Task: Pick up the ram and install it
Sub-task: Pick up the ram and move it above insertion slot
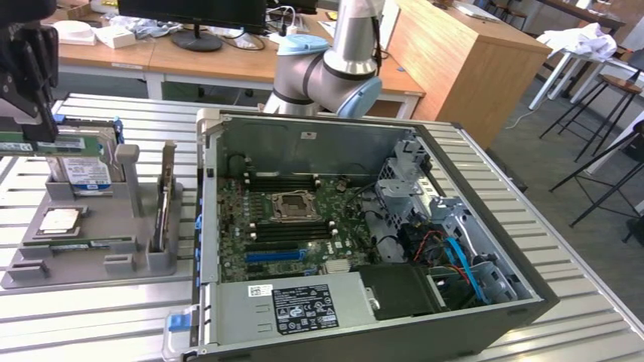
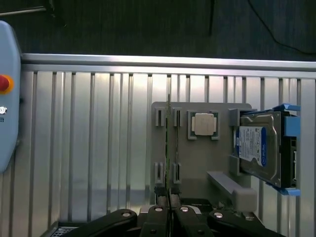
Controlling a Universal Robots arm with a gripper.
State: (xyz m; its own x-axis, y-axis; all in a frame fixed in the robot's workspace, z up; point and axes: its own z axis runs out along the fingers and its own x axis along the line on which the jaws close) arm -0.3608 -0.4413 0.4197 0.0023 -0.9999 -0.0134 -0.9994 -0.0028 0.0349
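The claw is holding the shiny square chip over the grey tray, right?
Not quite. The claw is holding the ram over the grey tray. The chip lies in the tray. The wrist view shows this.

No label's print is legible here

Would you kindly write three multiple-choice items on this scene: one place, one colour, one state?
1. Where is the processor? A in the case; B on the tray; C on the desk.
2. The hard drive label is: A red; B yellow; C blue.
3. The gripper is: A shut on the ram; B open; C shut on the hard drive.
Answers: 1 B, it lies in a holder on the grey tray; 2 C, its print is blue; 3 A, it clamps the thin green stick.
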